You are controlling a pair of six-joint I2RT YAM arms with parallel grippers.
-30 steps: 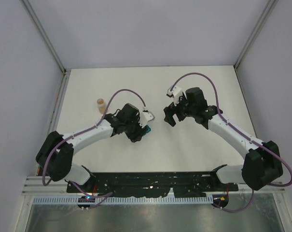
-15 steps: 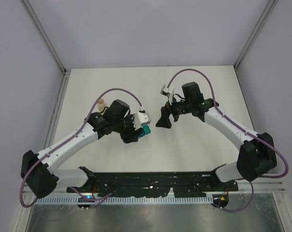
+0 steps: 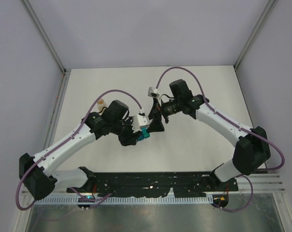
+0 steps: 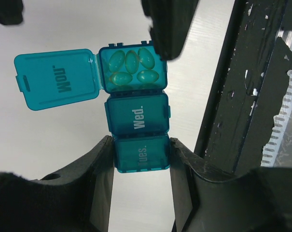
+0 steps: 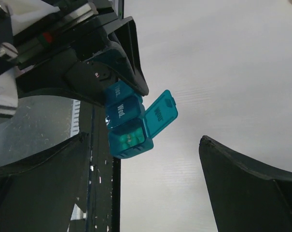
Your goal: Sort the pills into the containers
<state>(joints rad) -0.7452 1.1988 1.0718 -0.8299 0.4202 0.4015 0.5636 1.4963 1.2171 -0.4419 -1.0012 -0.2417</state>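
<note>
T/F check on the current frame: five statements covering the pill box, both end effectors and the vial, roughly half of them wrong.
1. The left end effector grips the container strip at its Tues end. True.
2. All three lids are shut. False: the Mon lid is swung open; Wed and Tues are shut.
3. Pills lie in the Mon compartment. True.
4. The right end effector is clamped on the container strip. False: it is open and holds nothing.
5. The vial stands to the right of the right arm. False: it stands on the left side, partly hidden behind the left arm.
</note>
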